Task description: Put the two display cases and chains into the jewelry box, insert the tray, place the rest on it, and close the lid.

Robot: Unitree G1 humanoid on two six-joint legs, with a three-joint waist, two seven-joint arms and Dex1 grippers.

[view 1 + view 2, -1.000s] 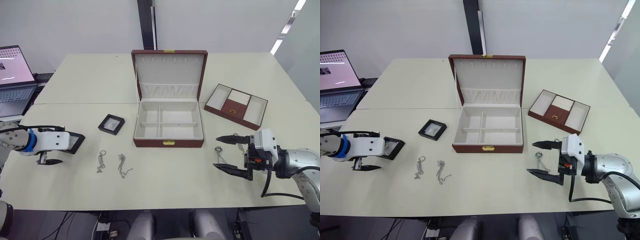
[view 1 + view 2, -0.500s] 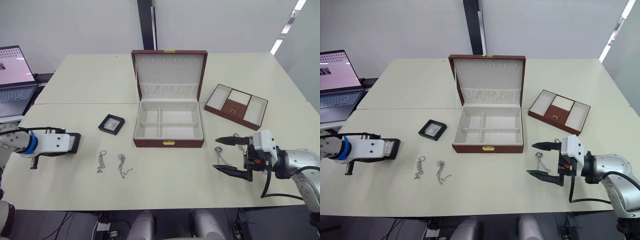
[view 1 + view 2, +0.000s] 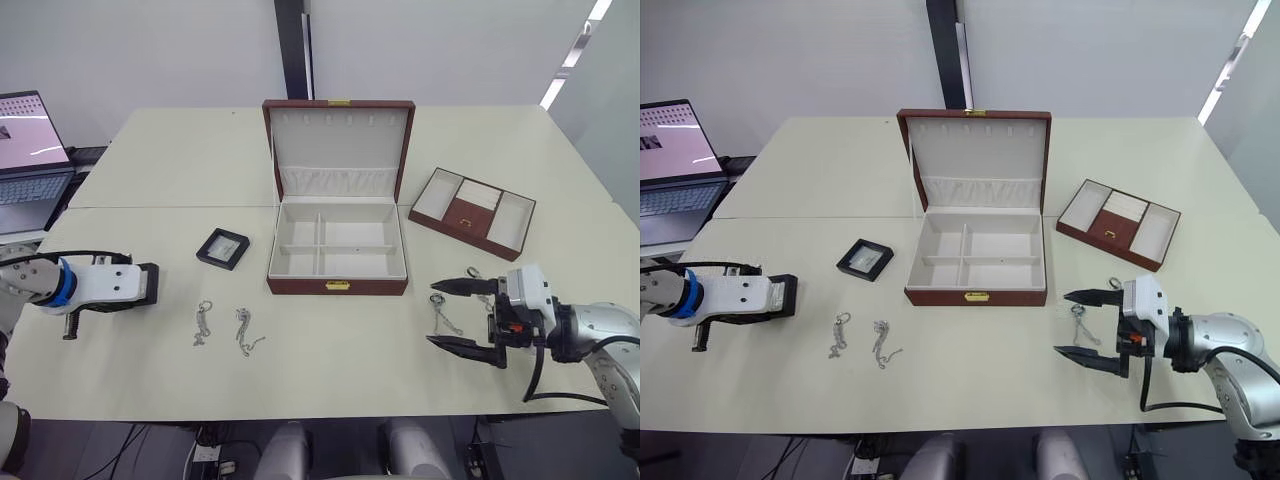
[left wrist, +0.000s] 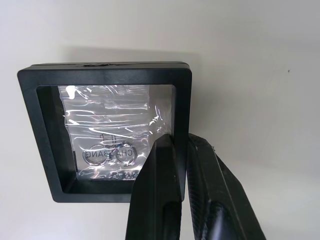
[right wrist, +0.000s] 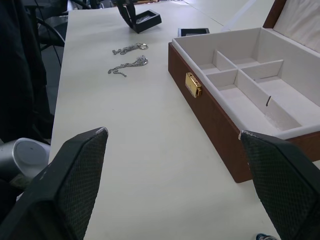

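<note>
Left wrist view: left gripper (image 4: 181, 150) fingers cover the lower corner of the held display case (image 4: 105, 127), and the print under its crinkled film is partly unreadable. Laptop (image 3: 28, 160) is cut off by the picture's edge beyond the table (image 3: 330, 370) left edge; chains (image 3: 243, 330) near the table front edge are too small to make out pendants. Right wrist view: right gripper (image 5: 175, 190) fingertips run off the picture, and two chains beyond them can be seen.
</note>
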